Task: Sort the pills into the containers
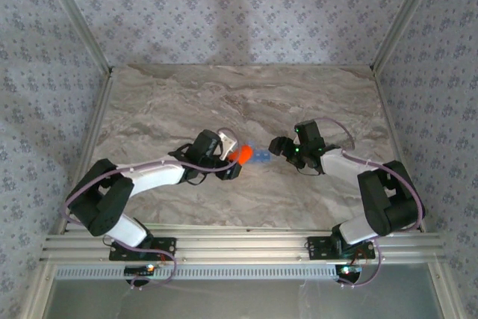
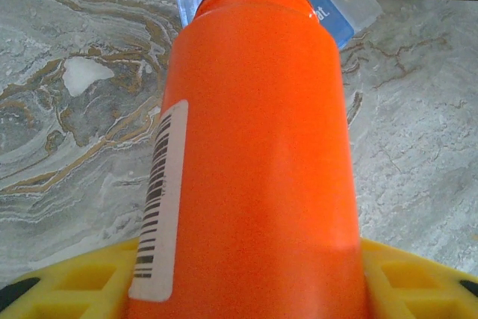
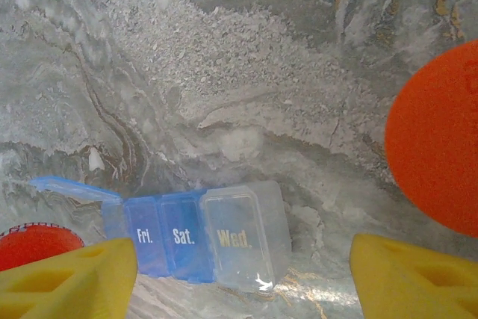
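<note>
Pill box (image 1: 259,156) lies flat on the marble table (image 1: 187,102), between the two grippers. To its left, the left gripper (image 1: 230,163) has its yellow fingers (image 2: 67,282) clamped on an orange bottle (image 2: 254,147). The bottle is tilted, with its far end just beside the box. The box has two blue lids marked Fri. and Sat. and a clear one marked Wed. Another blue lid (image 3: 71,187) stands open at one end. On the right, the right gripper (image 3: 239,282) hovers by the box with its fingers spread apart.
</note>
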`<action>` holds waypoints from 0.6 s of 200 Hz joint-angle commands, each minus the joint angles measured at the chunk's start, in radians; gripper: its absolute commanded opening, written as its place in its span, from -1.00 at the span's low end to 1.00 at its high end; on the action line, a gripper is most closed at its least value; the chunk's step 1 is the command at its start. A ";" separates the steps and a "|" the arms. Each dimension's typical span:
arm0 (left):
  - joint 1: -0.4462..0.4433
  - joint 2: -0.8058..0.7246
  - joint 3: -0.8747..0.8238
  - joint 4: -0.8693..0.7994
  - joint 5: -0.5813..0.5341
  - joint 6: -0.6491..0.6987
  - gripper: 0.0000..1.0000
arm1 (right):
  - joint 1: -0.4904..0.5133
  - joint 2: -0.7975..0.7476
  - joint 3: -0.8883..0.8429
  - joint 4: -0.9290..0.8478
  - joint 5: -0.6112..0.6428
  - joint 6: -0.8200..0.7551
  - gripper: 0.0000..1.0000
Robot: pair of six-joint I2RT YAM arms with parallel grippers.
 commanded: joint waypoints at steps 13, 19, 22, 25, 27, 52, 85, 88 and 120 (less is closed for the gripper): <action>0.006 0.024 0.045 -0.048 0.029 0.032 -1.00 | 0.007 0.009 0.020 -0.039 0.031 -0.002 0.53; 0.006 0.028 0.051 -0.052 0.028 0.032 -1.00 | 0.007 0.008 0.020 -0.039 0.034 -0.002 0.53; 0.006 0.030 0.053 -0.057 0.028 0.032 -1.00 | 0.008 0.010 0.020 -0.039 0.033 -0.001 0.53; 0.007 0.031 0.056 -0.062 0.027 0.032 -1.00 | 0.008 0.011 0.020 -0.039 0.033 -0.001 0.53; 0.007 0.033 0.058 -0.065 0.028 0.033 -1.00 | 0.008 0.011 0.021 -0.040 0.034 -0.001 0.52; 0.007 0.047 0.078 -0.101 0.028 0.042 -1.00 | 0.007 0.014 0.023 -0.040 0.034 0.000 0.52; 0.006 0.054 0.101 -0.126 0.025 0.053 -1.00 | 0.008 0.023 0.027 -0.040 0.035 0.000 0.51; 0.006 0.055 0.102 -0.127 0.025 0.053 -1.00 | 0.007 0.025 0.028 -0.038 0.035 -0.001 0.51; 0.005 0.064 0.122 -0.160 0.021 0.055 -1.00 | 0.008 0.036 0.032 -0.040 0.033 0.001 0.51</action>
